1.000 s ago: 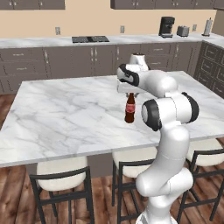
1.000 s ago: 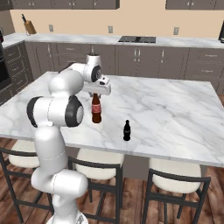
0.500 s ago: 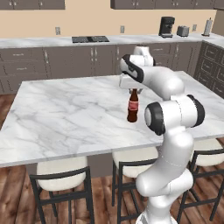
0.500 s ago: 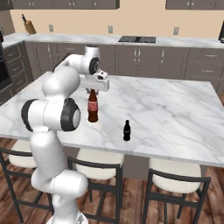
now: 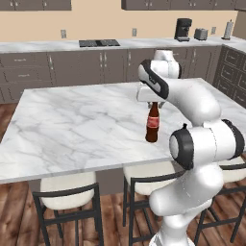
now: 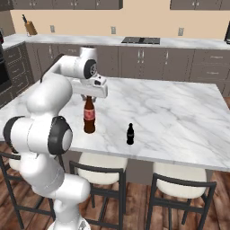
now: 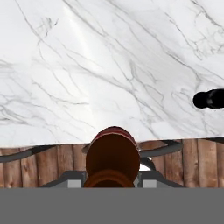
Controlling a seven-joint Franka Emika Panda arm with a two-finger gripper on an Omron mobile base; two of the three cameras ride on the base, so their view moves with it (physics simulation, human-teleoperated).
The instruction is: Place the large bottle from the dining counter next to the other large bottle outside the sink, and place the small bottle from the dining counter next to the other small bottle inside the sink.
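Gripping large bottle (image 5: 152,123) at the neck, gripper (image 5: 153,102) clamped, bottle well above counter (image 5: 72,125); small bottle (image 6: 130,134) beside it untouched, both placements left.

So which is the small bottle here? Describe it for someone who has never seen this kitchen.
Find the white marble dining counter with stools along its near edge. There are two bottles: the large bottle has a red label and is held in the air under the hand. The small bottle stands alone, all dark and much shorter.
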